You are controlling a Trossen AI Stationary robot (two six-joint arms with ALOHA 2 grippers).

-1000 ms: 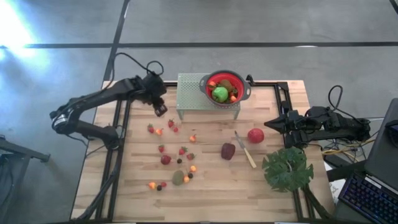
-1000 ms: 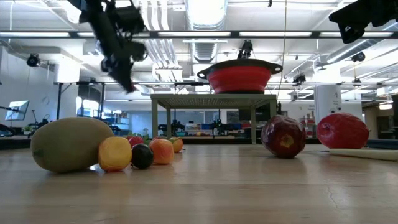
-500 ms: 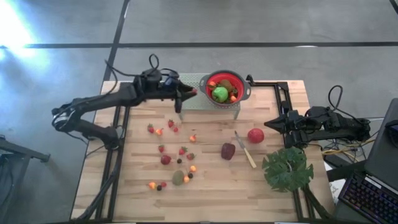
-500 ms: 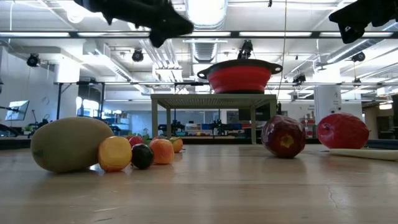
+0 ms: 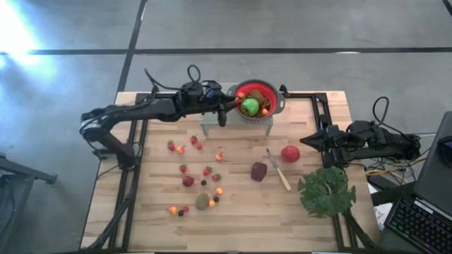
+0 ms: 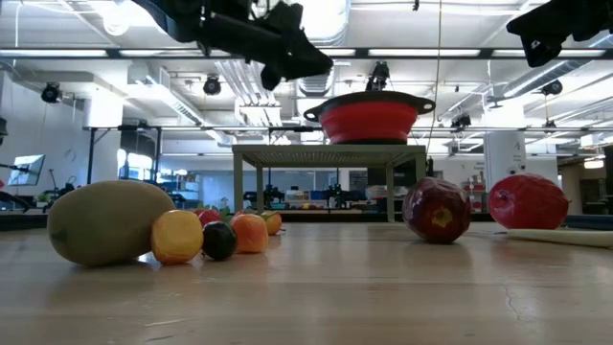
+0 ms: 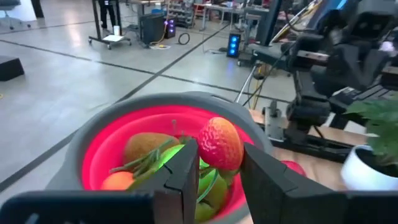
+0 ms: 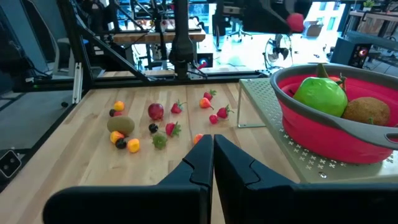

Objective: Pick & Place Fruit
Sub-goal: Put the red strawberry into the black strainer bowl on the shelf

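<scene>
Left claw grips a red strawberry between its two fingers, just above the rim of the red colander. In the high view the claw sits at the colander's left edge, upper centre of the frame, above the perforated stand. The left arm reaches from the worktop's left edge, stretched nearly level toward the right; in the low view it crosses the upper left of the frame, left of the colander.

Inside the colander lie a green apple, a kiwi and orange pieces.

Right claw has its fingers pressed together, holding nothing, and waits at the right edge of the worktop.

Loose fruit on the worktop: small strawberries left of centre, a kiwi lower centre, a dark maroon fruit and a red apple right of centre, with a knife between them. A green plant in a white pot stands lower right.
</scene>
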